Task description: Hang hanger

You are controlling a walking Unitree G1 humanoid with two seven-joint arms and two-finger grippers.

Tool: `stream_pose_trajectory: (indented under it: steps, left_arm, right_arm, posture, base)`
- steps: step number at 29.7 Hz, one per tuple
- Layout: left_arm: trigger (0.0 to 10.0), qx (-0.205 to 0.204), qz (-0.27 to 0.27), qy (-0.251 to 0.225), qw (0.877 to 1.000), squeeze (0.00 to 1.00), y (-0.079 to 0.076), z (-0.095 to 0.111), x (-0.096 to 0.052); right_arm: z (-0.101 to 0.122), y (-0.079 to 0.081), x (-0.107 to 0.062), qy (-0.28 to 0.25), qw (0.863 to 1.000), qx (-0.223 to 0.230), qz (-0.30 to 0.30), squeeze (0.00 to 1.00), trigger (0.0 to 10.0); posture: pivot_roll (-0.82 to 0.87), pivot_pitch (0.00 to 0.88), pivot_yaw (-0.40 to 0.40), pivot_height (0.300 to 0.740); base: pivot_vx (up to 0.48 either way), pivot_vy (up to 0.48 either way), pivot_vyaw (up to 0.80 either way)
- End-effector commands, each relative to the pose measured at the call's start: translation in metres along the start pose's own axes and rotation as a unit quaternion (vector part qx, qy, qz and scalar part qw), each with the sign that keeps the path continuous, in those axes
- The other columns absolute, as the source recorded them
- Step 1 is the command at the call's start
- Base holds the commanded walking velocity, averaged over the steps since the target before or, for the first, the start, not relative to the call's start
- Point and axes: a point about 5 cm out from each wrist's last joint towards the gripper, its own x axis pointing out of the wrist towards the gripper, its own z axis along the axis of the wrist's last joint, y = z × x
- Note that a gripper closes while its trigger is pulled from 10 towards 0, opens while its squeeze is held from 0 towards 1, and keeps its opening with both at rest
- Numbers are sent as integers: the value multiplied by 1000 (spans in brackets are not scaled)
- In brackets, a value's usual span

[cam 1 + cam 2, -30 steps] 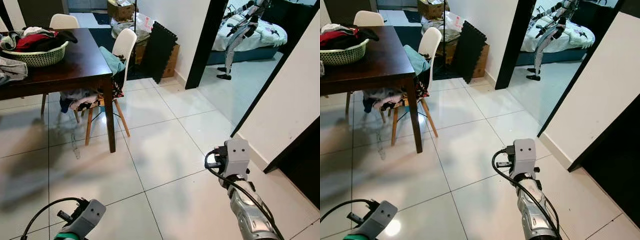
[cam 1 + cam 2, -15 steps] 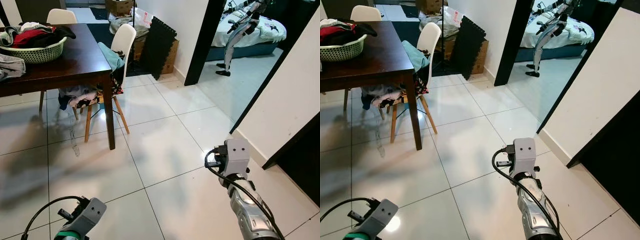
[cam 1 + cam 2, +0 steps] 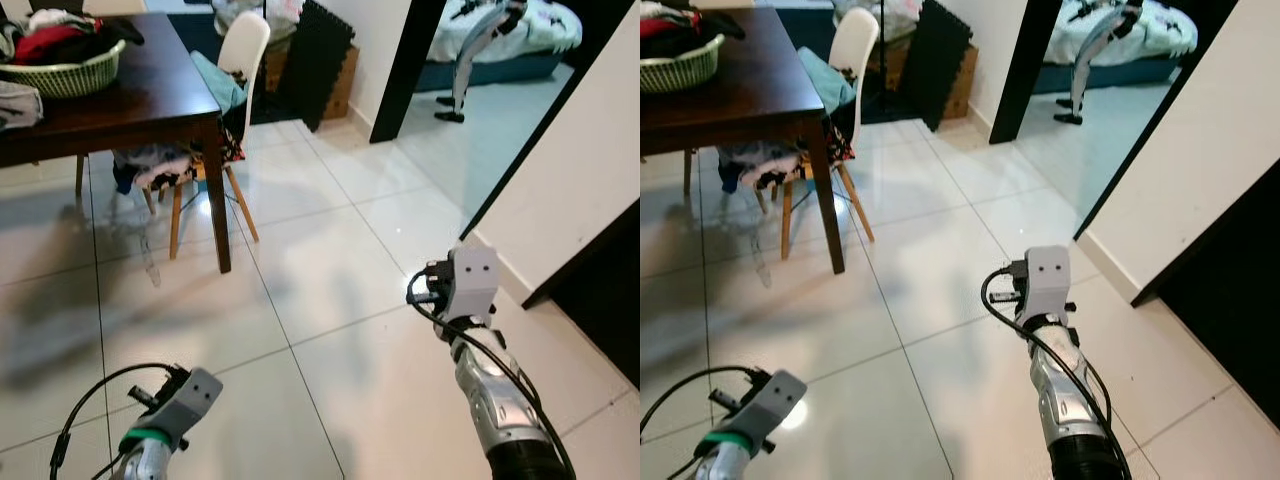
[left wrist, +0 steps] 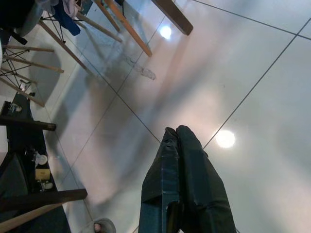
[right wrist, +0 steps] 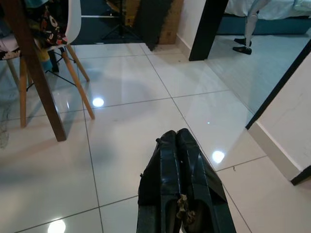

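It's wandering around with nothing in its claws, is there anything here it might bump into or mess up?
A few things, judging by what lies ahead:
1. The table leg and the chair piled with clothes stand close on its left; a swinging left claw might clip them.
2. The wall corner by the doorway sits near its right claw.
3. Both claws are shut and hold no hanger, so the job may stall until it finds one.

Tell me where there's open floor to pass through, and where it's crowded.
Open tiles run from the dark table's corner leg across to the white wall and into the bedroom doorway. Crowded: clothes over the white chair and the laundry basket on the table.
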Motion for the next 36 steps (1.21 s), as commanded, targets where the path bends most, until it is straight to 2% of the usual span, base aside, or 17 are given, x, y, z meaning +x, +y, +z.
stream_pose_trajectory:
  steps: [1,12,16,17,19,21,22,23,24,26,27,28,29,30,32,34,36]
  left_arm:
    - [10000,5,-16,2,1000,0,-7,-3,-5]
    - [10000,3,-13,0,1000,0,-10,-2,-7]
    - [10000,14,11,11,1000,0,-6,-4,-7]
    - [10000,5,10,36,999,0,-3,-5,-5]
    - [10000,-4,7,53,999,0,-2,-6,-3]
    - [10000,-38,-1,67,997,0,4,-4,1]
    - [10000,-58,-11,60,996,0,8,-1,4]
    - [10000,-58,-11,60,996,0,8,-1,4]
    - [10000,-67,-6,48,997,0,15,1,7]
    - [10000,-58,2,15,998,0,26,7,10]
    - [10000,-58,2,15,998,0,26,7,10]
    - [10000,-96,2,17,995,0,32,11,13]
    - [10000,-179,-62,-5,982,0,34,23,15]
    - [10000,-179,-62,-5,982,0,34,23,15]
    - [10000,-317,-103,-35,942,0,45,42,17]
    - [10000,-345,-137,-35,928,0,47,52,18]
    - [10000,-345,-146,-43,926,0,47,58,18]
  right_arm:
    - [-8,-7,-5,16,1000,0,-13,0,10000]
    - [-10,-10,-10,19,1000,-1,-22,0,10000]
    - [-10,-9,-10,19,1000,0,-23,0,10000]
    - [-10,-9,-10,18,1000,0,-24,0,10000]
    - [-9,-9,-10,18,1000,0,-24,0,10000]
    - [-10,-9,-10,19,1000,-1,-24,0,10000]
    - [-10,-9,-10,19,1000,0,-23,0,10000]
    - [-10,-9,-10,19,1000,0,-23,0,10000]
    - [-10,-9,-10,20,1000,0,-23,0,10000]
    - [-10,-9,-10,20,1000,0,-23,0,10000]
    - [-10,-9,-10,20,1000,0,-23,0,10000]
    - [-10,-9,-11,20,1000,0,-23,0,10000]
    - [-11,-9,-11,20,1000,0,-24,0,10000]
    - [-11,-9,-11,20,1000,0,-24,0,10000]
    - [-12,-9,-12,19,999,1,-27,0,10000]
    - [-12,-9,-11,19,999,2,-28,0,10000]
    - [-12,-8,-11,19,999,2,-28,0,10000]
  posture:
    - [29,80,-45,740]
    - [5,83,-26,740]
    - [2,82,-22,740]
    - [4,85,-24,740]
    - [4,85,-24,740]
    - [5,87,-23,740]
    - [9,87,-23,740]
    - [9,87,-23,740]
    - [9,87,-23,740]
    - [8,86,-21,740]
    - [8,86,-21,740]
    - [7,81,-18,740]
    - [9,77,-14,740]
    - [9,77,-14,740]
    - [9,68,-7,740]
    - [10,62,-4,740]
    - [9,61,-4,740]
  base:
    - [0,0,0]
    - [0,0,0]
    - [0,0,0]
    - [0,0,0]
    - [0,0,0]
    - [0,0,0]
    - [0,0,0]
    - [0,0,0]
    - [0,0,0]
    - [0,0,0]
    - [0,0,0]
    - [0,0,0]
    - [0,0,0]
    - [0,0,0]
    - [0,0,0]
    - [0,0,0]
    - [0,0,0]
